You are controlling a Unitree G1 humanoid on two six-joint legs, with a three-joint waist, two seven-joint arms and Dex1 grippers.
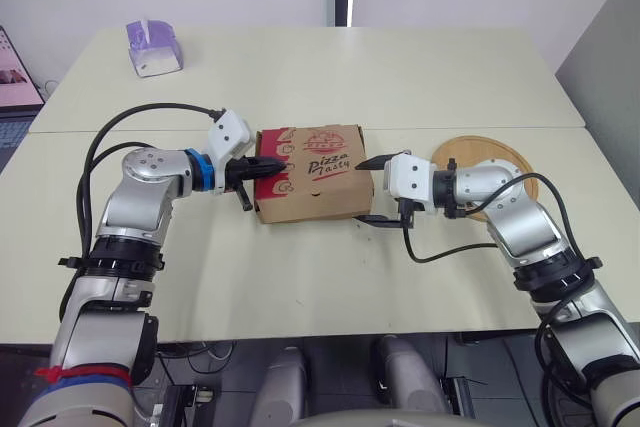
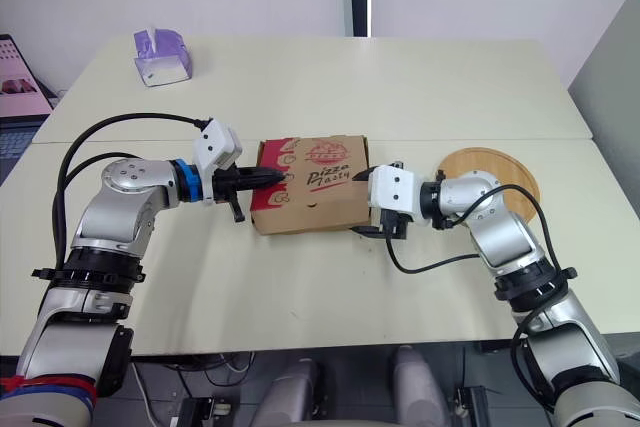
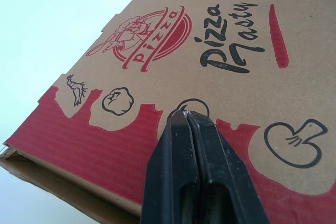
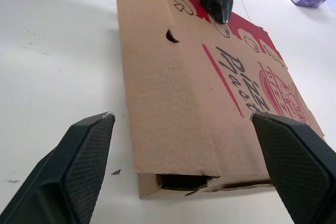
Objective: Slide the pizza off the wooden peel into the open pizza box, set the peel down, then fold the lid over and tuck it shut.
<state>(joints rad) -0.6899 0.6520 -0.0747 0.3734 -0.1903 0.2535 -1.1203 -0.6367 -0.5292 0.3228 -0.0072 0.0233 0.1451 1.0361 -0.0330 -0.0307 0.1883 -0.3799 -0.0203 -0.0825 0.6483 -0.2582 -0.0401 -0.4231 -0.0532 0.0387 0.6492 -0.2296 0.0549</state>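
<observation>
Centre frame: pizza box (image 1: 310, 172) flat on table (image 1: 400, 77), lid folded down, small gap showing under it at the right end. Left of box: left gripper (image 1: 278, 163) pinched closed on nothing, tips over the lid's red border. Right of box: right gripper (image 4: 182, 116) spread wide, fingers straddling that end, no contact seen. Right of frame: wooden peel (image 1: 500, 157) flat on table, clear of box. Upper left: purple tissue box (image 1: 153, 47).

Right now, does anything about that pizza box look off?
Yes. The pizza box isn't fully tucked: at the end facing the open right gripper, a dark gap and ragged flap edge show under the lid. The left gripper is over the lid.
</observation>
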